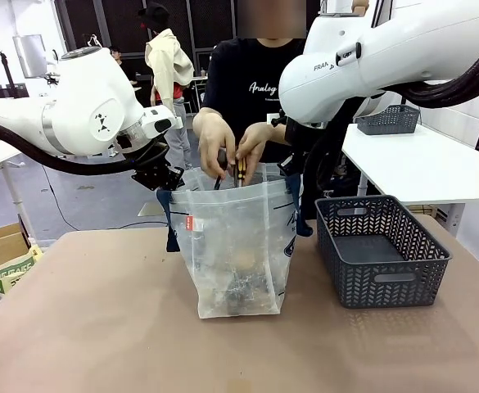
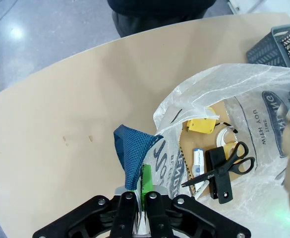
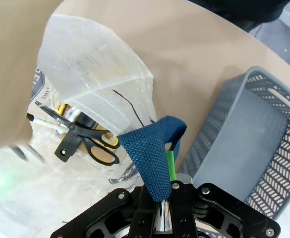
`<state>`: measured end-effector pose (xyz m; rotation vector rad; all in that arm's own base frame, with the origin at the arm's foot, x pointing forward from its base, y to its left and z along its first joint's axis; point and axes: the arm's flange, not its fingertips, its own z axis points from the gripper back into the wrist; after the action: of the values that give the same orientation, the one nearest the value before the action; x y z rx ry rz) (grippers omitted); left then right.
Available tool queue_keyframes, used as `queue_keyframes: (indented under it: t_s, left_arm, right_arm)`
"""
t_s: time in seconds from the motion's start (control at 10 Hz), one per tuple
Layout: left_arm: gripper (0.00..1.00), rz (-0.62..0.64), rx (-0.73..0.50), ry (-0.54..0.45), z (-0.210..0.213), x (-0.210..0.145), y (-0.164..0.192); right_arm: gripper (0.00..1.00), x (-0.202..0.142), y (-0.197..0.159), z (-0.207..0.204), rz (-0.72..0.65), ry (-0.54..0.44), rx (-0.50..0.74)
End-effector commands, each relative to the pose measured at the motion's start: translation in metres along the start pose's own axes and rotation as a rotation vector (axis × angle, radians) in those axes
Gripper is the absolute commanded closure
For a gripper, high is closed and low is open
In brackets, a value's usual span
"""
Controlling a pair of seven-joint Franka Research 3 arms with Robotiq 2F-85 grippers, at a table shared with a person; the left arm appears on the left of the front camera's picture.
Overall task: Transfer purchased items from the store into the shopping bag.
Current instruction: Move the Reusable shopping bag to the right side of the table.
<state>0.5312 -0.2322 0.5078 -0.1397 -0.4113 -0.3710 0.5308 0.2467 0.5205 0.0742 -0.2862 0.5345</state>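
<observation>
Left gripper (image 2: 140, 191) — clamped on shopping bag (image 1: 235, 237)

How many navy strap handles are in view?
2. One navy handle is clamped in the left gripper; the second navy handle is clamped in the right gripper. None seems hidden.

The shopping bag (image 1: 235, 237) stands on the table (image 1: 100, 327), just left of the basket (image 1: 386, 280), with scissors (image 2: 219, 171) inside.
</observation>
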Motion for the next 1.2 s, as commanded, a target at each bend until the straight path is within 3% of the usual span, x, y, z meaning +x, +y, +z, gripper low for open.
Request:
queue_keyframes:
  t_s: [0.0, 1.1]
  left_arm:
    - [1.00, 0.002, 0.003, -0.001, 0.0009, 0.0001, 0.0024]
    - [1.00, 0.002, 0.003, -0.001, 0.0009, 0.0001, 0.0024]
  right_arm:
    - [1.00, -0.0012, -0.0014, -0.0012, -0.001, 0.002, -0.001]
    - [1.00, -0.0012, -0.0014, -0.0012, -0.001, 0.002, -0.001]
